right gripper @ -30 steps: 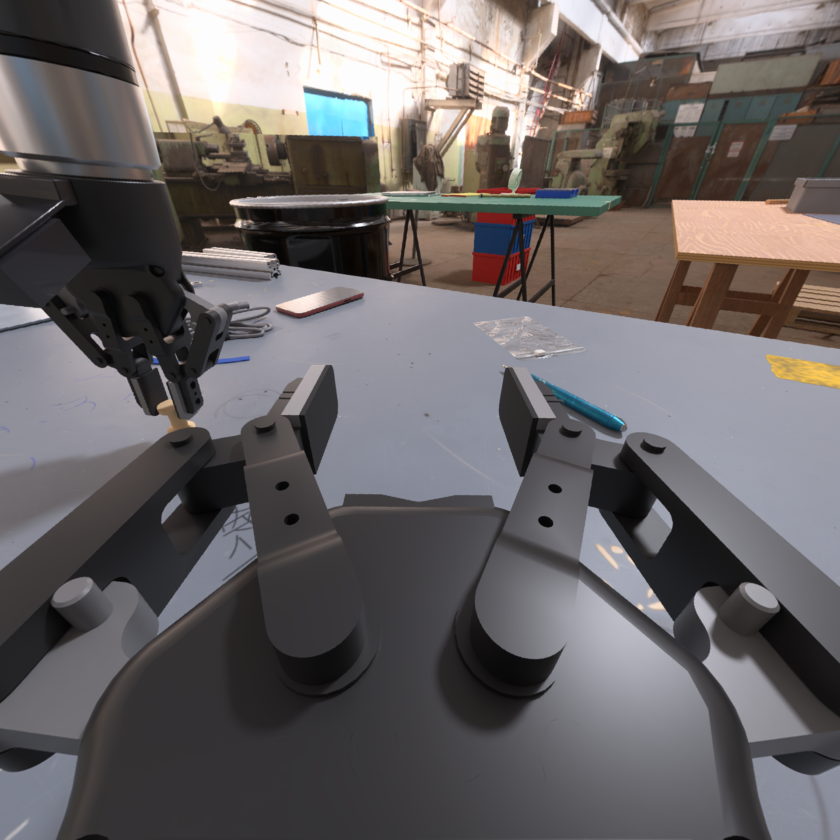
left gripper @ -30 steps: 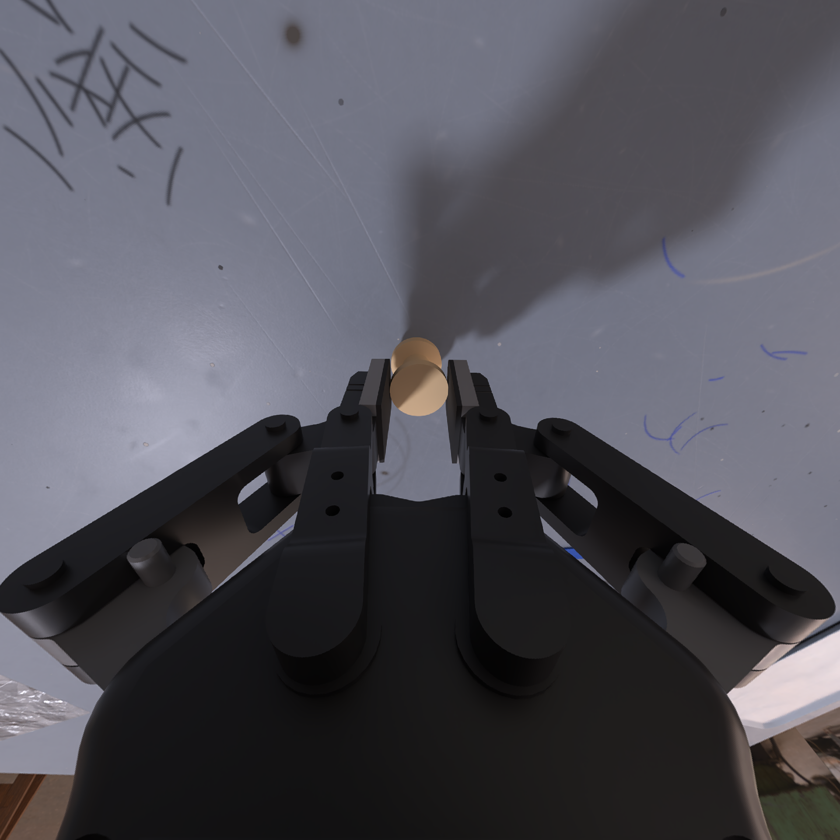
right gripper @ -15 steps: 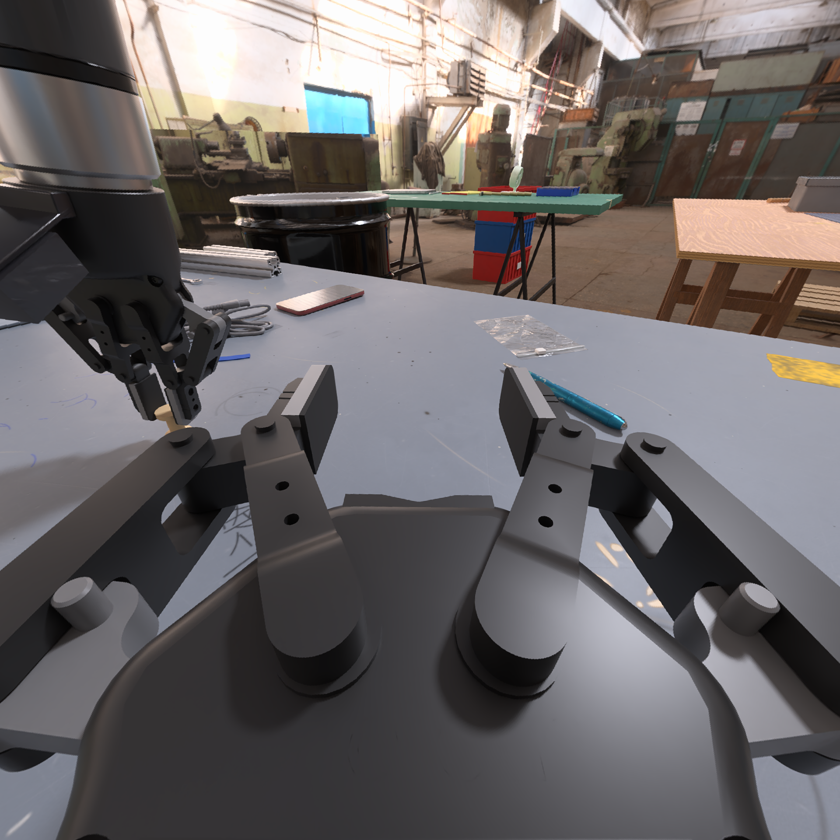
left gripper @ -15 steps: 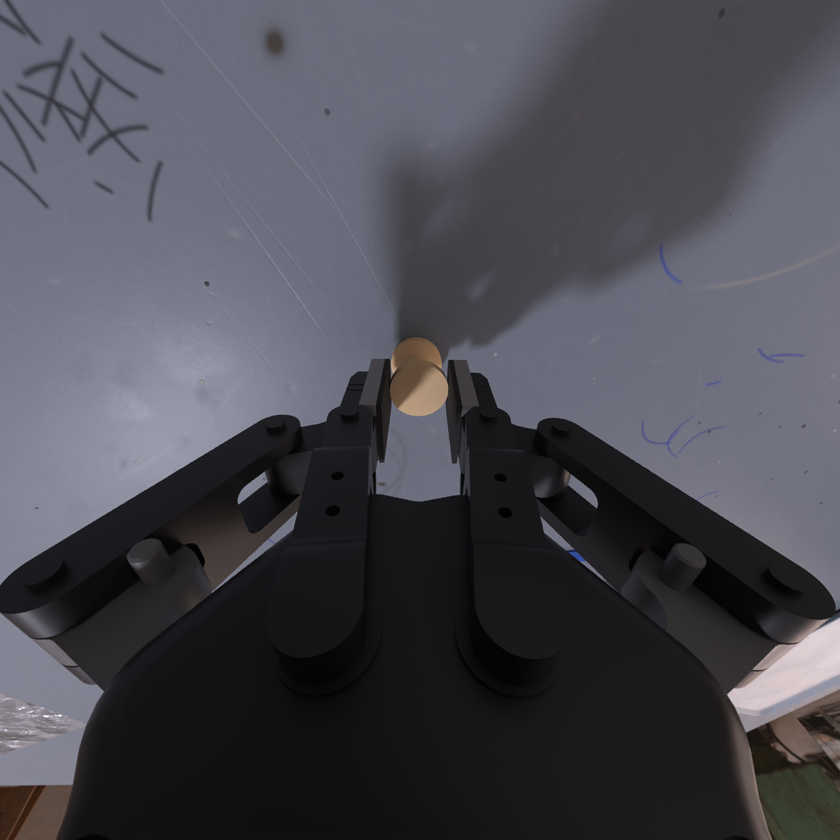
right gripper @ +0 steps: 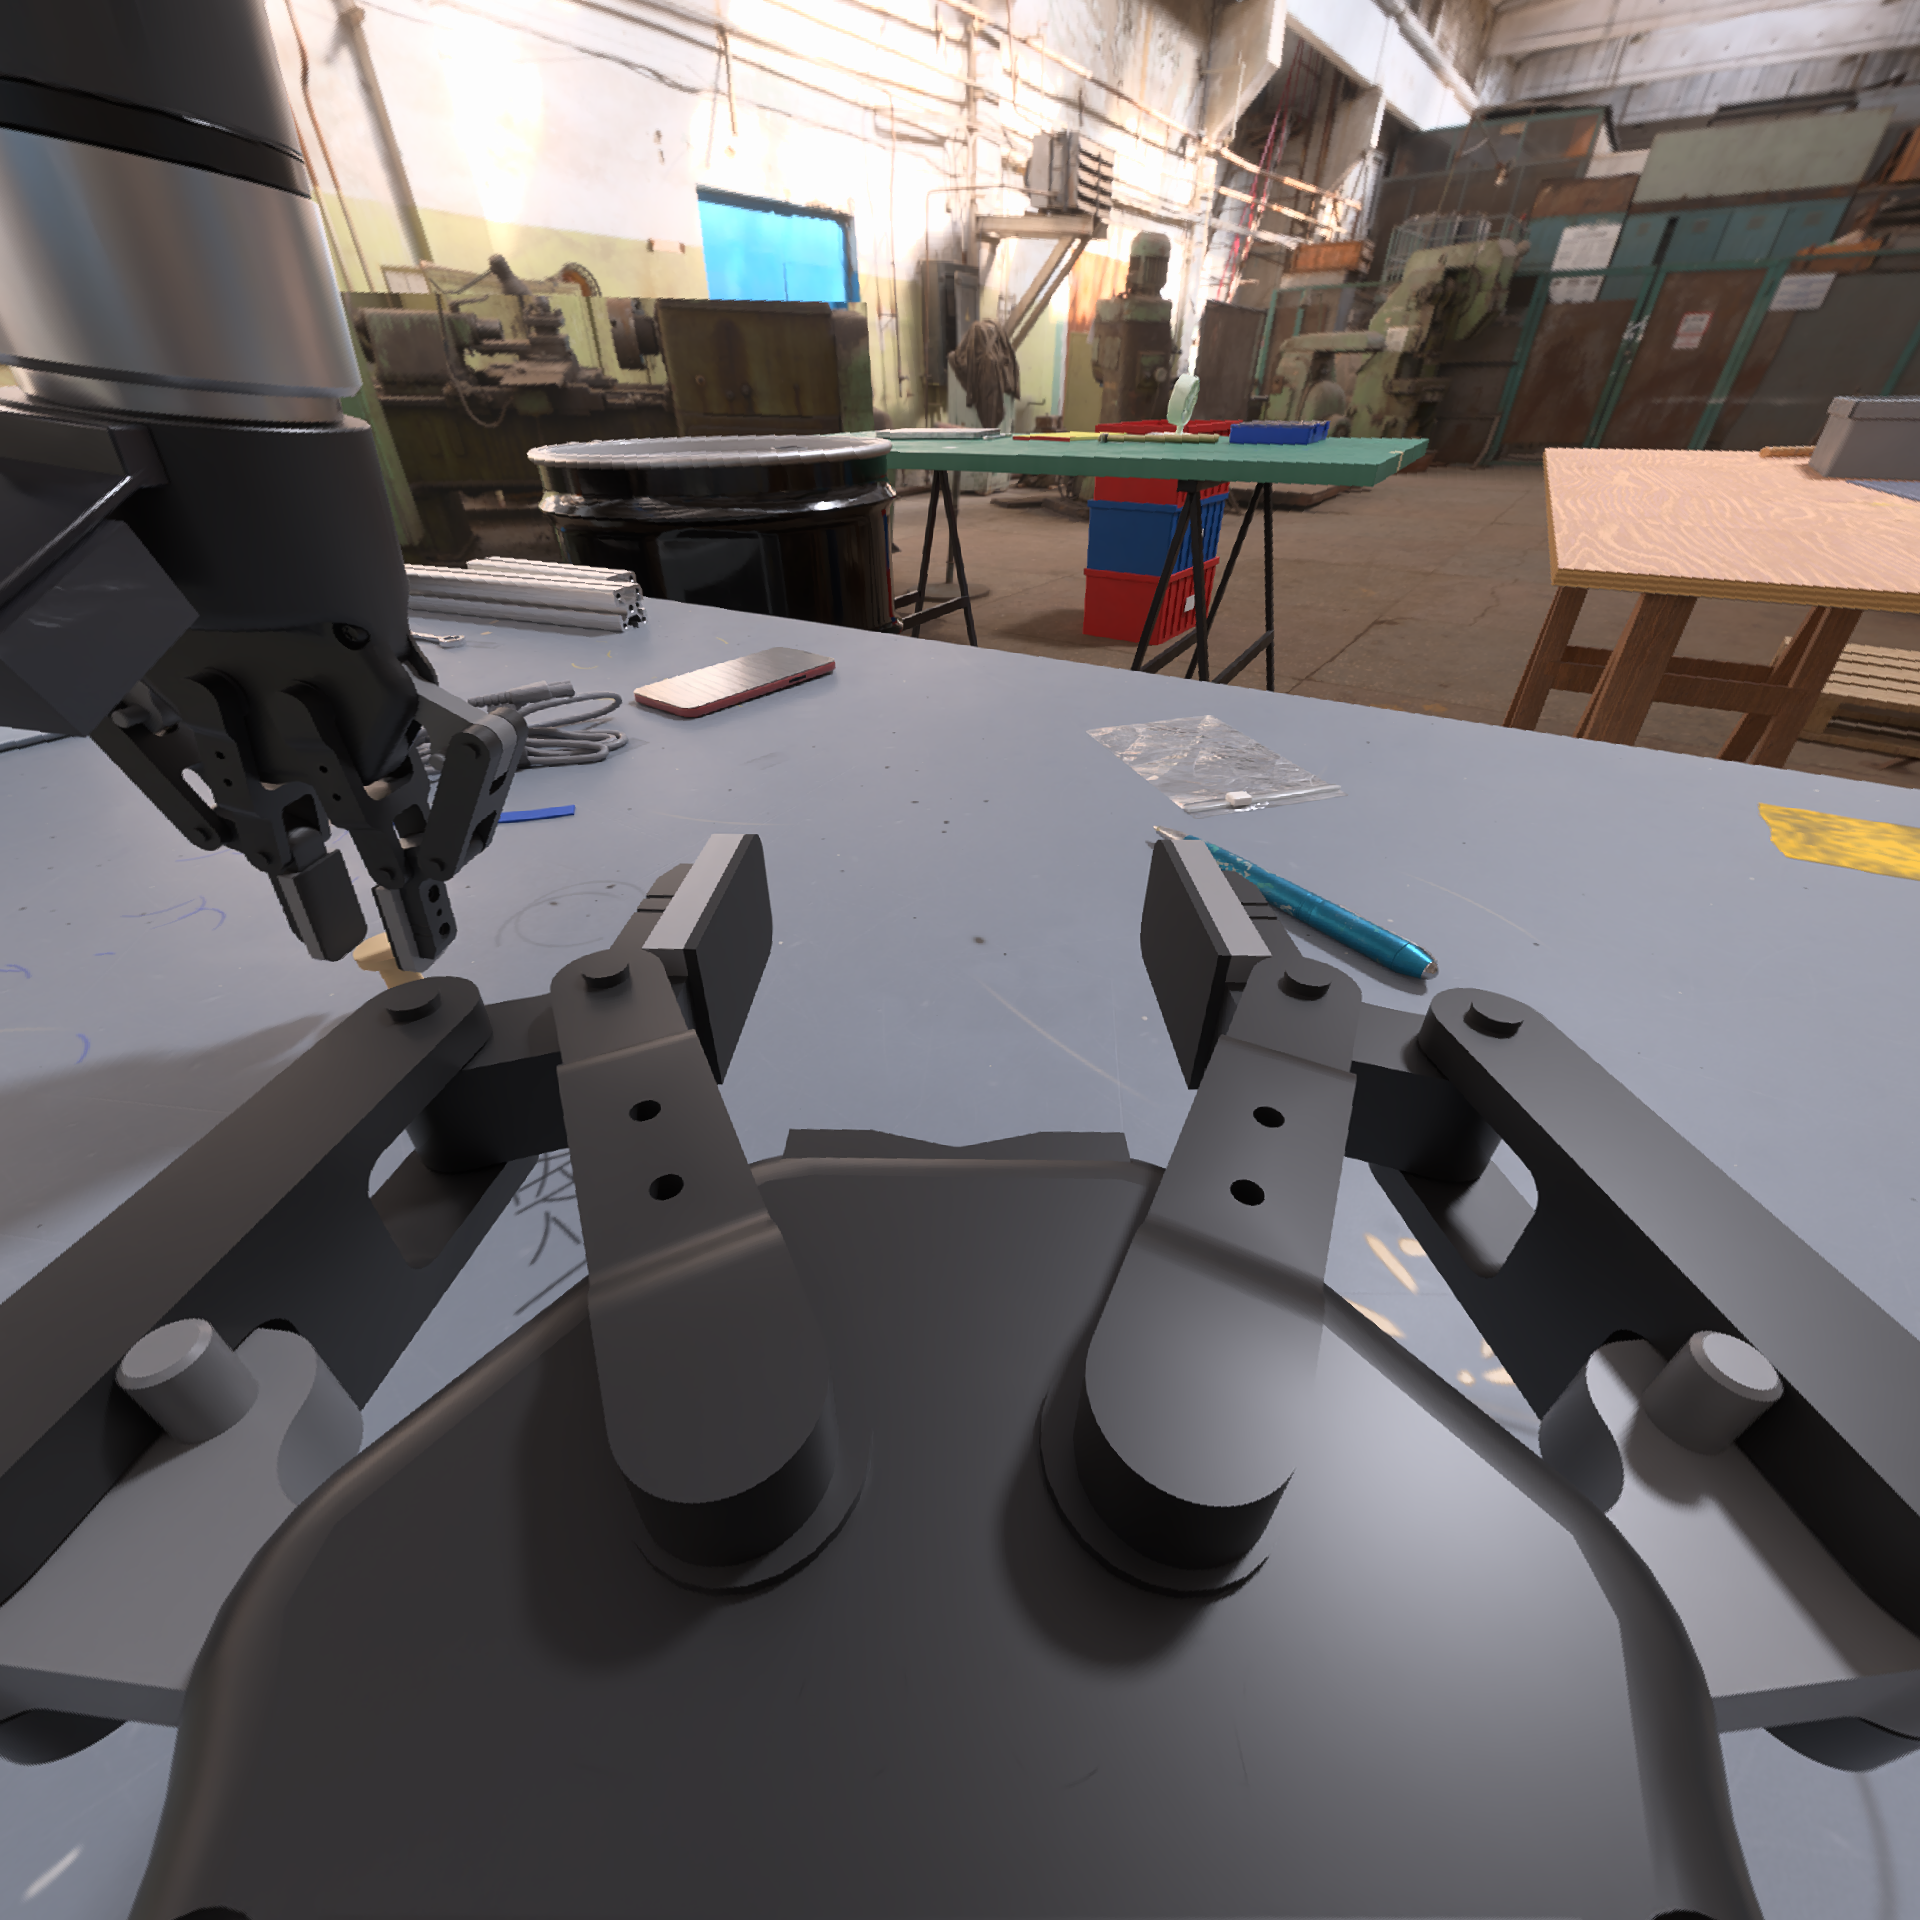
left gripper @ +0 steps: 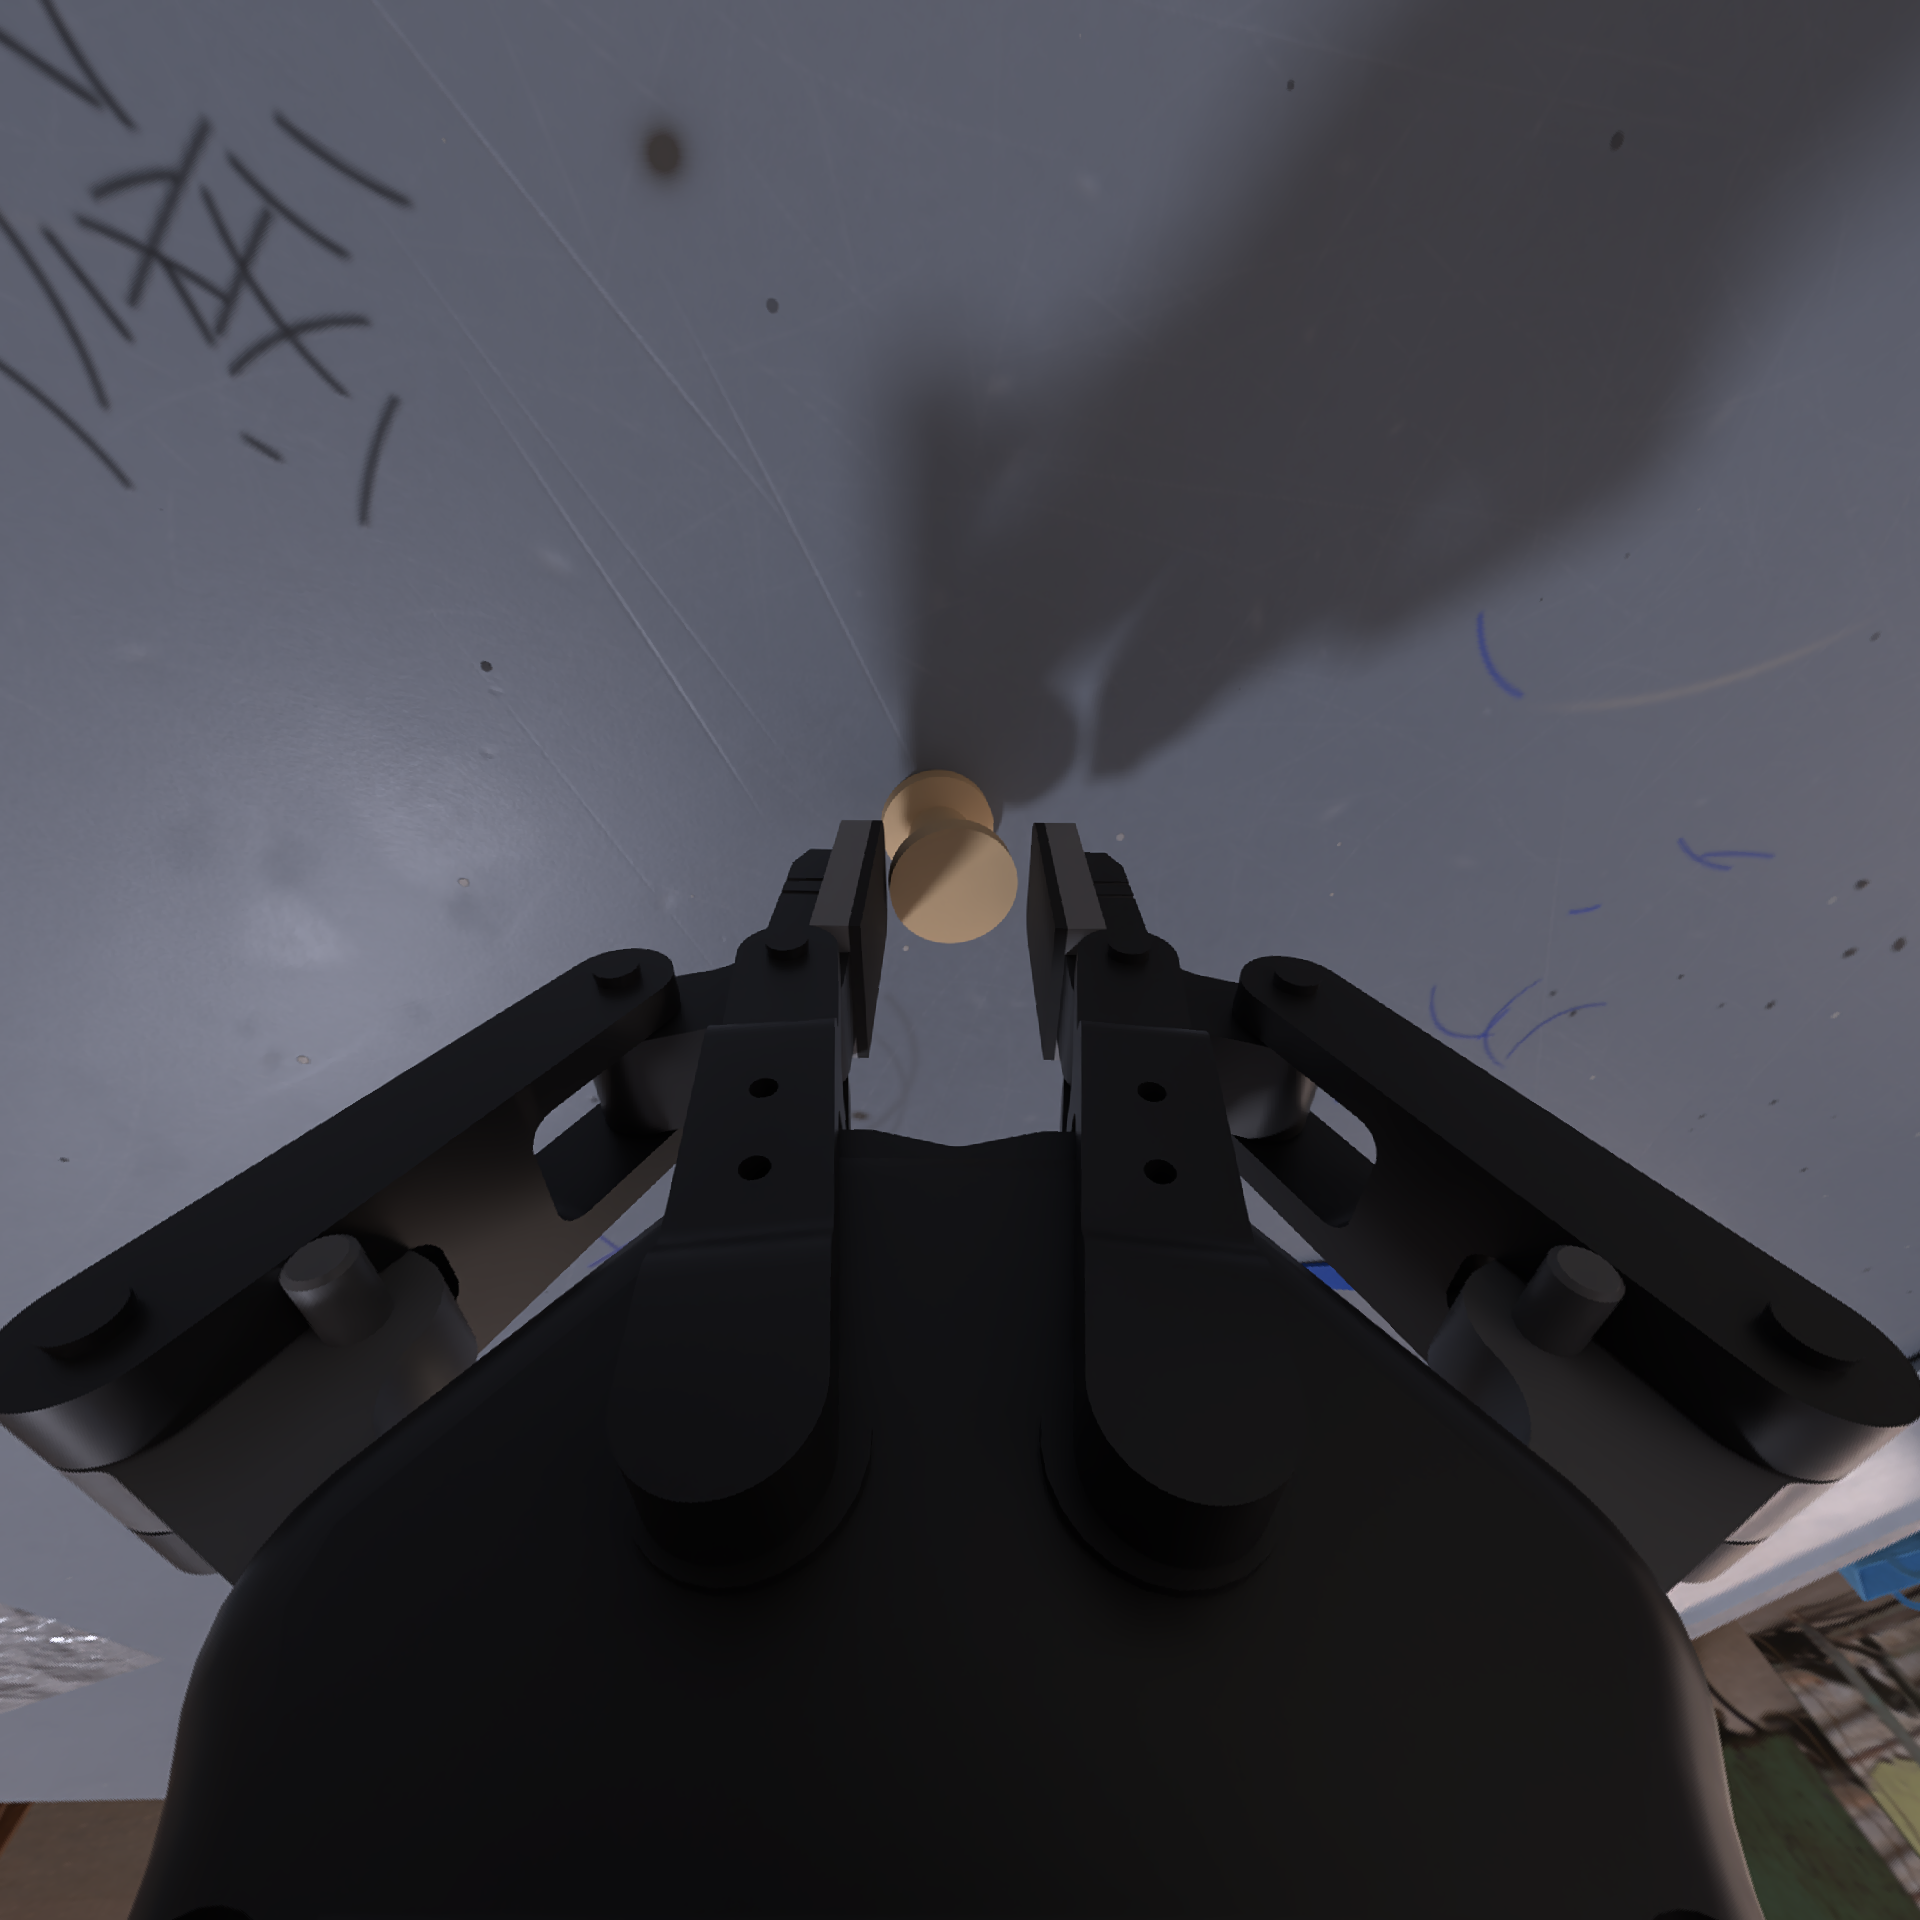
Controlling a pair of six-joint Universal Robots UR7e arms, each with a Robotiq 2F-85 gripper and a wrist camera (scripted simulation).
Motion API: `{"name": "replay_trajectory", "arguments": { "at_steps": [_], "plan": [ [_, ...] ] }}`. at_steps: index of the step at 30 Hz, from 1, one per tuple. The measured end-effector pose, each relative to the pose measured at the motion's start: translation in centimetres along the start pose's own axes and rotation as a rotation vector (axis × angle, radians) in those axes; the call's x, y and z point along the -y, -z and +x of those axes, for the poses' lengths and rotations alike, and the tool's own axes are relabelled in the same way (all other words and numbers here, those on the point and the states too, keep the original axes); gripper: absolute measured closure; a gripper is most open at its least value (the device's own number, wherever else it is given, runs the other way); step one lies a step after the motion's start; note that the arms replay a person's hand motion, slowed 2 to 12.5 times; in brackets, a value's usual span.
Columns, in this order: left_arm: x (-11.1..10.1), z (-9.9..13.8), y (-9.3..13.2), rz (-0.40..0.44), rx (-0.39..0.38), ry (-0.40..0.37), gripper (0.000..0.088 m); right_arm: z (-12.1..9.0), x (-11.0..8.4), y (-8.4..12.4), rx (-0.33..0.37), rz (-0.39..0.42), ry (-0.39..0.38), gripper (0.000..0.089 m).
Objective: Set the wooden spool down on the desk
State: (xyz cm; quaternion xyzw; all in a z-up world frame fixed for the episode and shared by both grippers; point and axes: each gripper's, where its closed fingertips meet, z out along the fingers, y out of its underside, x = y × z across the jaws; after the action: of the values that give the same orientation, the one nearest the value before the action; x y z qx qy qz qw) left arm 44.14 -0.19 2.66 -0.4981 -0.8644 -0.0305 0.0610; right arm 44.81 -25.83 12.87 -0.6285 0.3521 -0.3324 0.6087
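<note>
Two black pads of the left gripper (left gripper: 951,894) are parted slightly, a gap showing beside the small tan wooden spool (left gripper: 951,864), which stands between them on the grey desk (left gripper: 416,727), seemingly released. The right gripper (right gripper: 956,935) is held wide apart, idle.

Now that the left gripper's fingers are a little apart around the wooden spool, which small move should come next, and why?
Probably lift the left gripper straight up. Its jaws stand apart, with a clear gap at one side of the wooden spool, which seems to stand upright on the desk. A straight rise should avoid tipping it.
</note>
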Motion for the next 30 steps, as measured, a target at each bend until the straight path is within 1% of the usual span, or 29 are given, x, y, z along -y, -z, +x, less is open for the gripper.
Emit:
{"name": "replay_trajectory", "arguments": {
  "at_steps": [4,8,16,30],
  "plan": [
    [0.2,0.2,-0.2,0.000,-0.010,0.034,0.0615,0.0,0.0,0.0,0.000,0.001,0.000,0.0255],
    [0.3,0.2,-0.6,-0.001,-0.002,0.066,0.0586,-0.1,0.0,0.0,0.001,0.000,0.000,0.0255],
    [0.0,0.2,-1.1,-0.003,0.012,0.121,0.0580,-0.1,0.0,0.0,0.003,0.001,0.002,0.0255],
    [0.2,0.2,-1.1,0.008,0.035,0.190,0.0585,-0.1,0.0,0.1,0.002,0.001,0.002,0.0254]
  ]
}}
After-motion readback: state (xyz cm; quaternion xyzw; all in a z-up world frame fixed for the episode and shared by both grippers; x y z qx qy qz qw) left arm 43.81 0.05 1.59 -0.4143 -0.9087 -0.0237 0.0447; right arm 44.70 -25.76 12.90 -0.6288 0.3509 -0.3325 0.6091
